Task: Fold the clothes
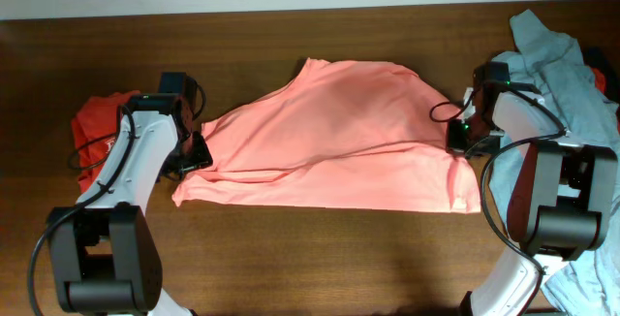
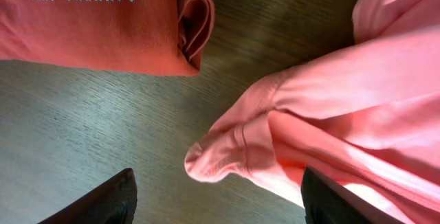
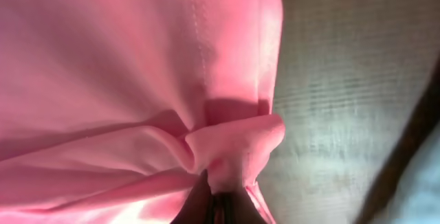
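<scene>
The salmon-pink long-sleeved top [image 1: 339, 137] lies spread across the middle of the table. My left gripper [image 1: 194, 154] is open at the top's left end; in the left wrist view its two dark fingers [image 2: 216, 207] straddle a rounded fold of the pink fabric [image 2: 227, 157] that lies on the wood. My right gripper [image 1: 463, 140] is at the top's right edge. In the right wrist view its fingers [image 3: 223, 207] are shut on a pinched bunch of the pink fabric [image 3: 234, 141].
A darker red shirt [image 1: 97, 122] with white print lies folded at the left, also in the left wrist view [image 2: 96, 25]. A pale grey-blue garment [image 1: 562, 64] is heaped at the far right, under the right arm. Bare wood table [image 1: 320, 258] in front.
</scene>
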Motion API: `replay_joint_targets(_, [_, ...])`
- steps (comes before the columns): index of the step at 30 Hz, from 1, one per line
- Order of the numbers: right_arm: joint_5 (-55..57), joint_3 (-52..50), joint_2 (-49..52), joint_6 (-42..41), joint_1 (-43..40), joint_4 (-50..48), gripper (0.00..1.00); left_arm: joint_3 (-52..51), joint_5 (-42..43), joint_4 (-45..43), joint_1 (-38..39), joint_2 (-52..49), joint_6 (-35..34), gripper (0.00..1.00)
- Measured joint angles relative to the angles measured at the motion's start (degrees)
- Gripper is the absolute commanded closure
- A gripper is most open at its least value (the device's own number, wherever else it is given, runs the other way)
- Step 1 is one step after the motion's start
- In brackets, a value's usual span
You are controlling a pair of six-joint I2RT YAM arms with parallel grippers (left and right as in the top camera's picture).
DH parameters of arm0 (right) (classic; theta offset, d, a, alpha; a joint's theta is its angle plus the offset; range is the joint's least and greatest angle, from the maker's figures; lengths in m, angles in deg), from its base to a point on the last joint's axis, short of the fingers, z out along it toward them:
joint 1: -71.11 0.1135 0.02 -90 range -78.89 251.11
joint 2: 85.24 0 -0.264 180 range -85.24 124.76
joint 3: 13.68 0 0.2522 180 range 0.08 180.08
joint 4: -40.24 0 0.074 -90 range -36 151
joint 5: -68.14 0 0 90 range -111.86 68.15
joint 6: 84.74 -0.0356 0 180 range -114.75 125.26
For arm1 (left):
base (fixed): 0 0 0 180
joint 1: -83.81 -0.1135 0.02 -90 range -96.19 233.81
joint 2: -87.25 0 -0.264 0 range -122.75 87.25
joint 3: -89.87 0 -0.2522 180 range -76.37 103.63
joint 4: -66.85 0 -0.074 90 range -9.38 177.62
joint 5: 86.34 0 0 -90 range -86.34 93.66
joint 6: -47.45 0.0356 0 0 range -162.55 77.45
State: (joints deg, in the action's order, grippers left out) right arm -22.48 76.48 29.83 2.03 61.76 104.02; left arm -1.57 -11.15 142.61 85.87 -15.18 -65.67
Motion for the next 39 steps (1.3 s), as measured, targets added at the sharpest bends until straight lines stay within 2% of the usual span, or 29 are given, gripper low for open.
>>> replay_joint_targets(7, [4.74, -0.59, 0.02, -2.21, 0.0, 11.1, 0.96, 0.0, 0.0, 0.09, 0.0, 0.0, 0.42, 0.24])
replay_joint_targets(11, [6.73, -1.97, 0.07, -4.5, 0.0, 12.96, 0.94, 0.0, -0.02, 0.07, 0.0, 0.0, 1.07, 0.24])
replay_joint_targets(17, [7.3, -1.95, 0.04, -5.86, 0.0, 12.66, 0.71, 0.26, -0.02, -0.59, 0.0, 0.0, 2.4, 0.24])
replay_joint_targets(20, [7.28, -0.44, -0.24, -5.64, 0.0, 13.68, 0.46, 2.51, 0.0, -1.11, 0.0, 0.0, 5.18, 0.15])
replay_joint_targets(28, [7.26, 10.93, -6.82, -5.22, 0.0, 20.11, 0.46, 10.75, 6.67, -10.84, 0.0, 0.0, 18.38, 0.13])
replay_joint_targets(35, [6.34, 16.39, -10.32, -4.87, 0.0, 23.39, 0.49, 10.84, 11.69, -12.41, 0.0, -1.33, 22.49, 0.16])
replay_joint_targets(39, [5.7, 16.39, -10.34, -4.72, 0.0, 23.56, 0.5, 10.84, 13.4, -13.31, 0.02, -6.1, 23.8, 0.22])
